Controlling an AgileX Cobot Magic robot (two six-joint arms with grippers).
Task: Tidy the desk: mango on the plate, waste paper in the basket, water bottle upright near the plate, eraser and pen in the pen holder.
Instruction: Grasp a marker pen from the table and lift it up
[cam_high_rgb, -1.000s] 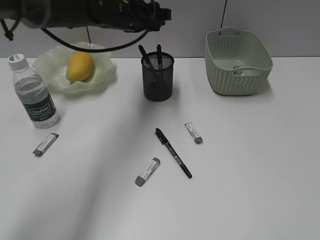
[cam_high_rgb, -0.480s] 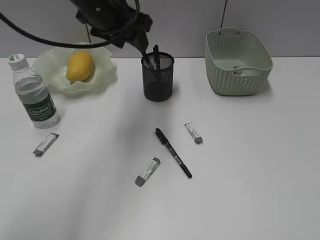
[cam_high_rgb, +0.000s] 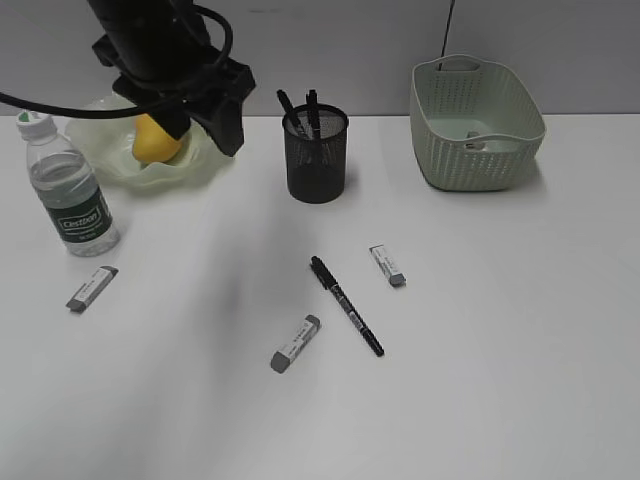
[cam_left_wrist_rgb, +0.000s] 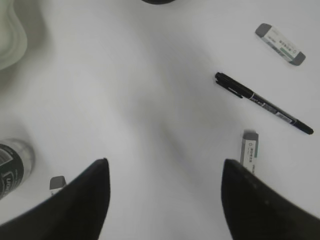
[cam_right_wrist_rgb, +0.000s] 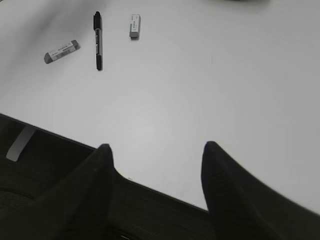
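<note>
The mango lies in the plate, partly hidden by my left arm. The water bottle stands upright left of the plate. The waste paper is in the basket. The pen holder holds two pens. A black pen lies on the desk amid three erasers. My left gripper hangs open and empty by the plate's right rim. My right gripper is open and empty over the desk's front edge.
The left wrist view also shows three erasers, the bottle and the plate's rim. The desk's dark front edge runs under the right gripper. Bare desk stretches right of the pen.
My left arm has swung left from above the pen holder to the plate's right side, and its jaws have spread wider. The objects and the right gripper have not moved.
</note>
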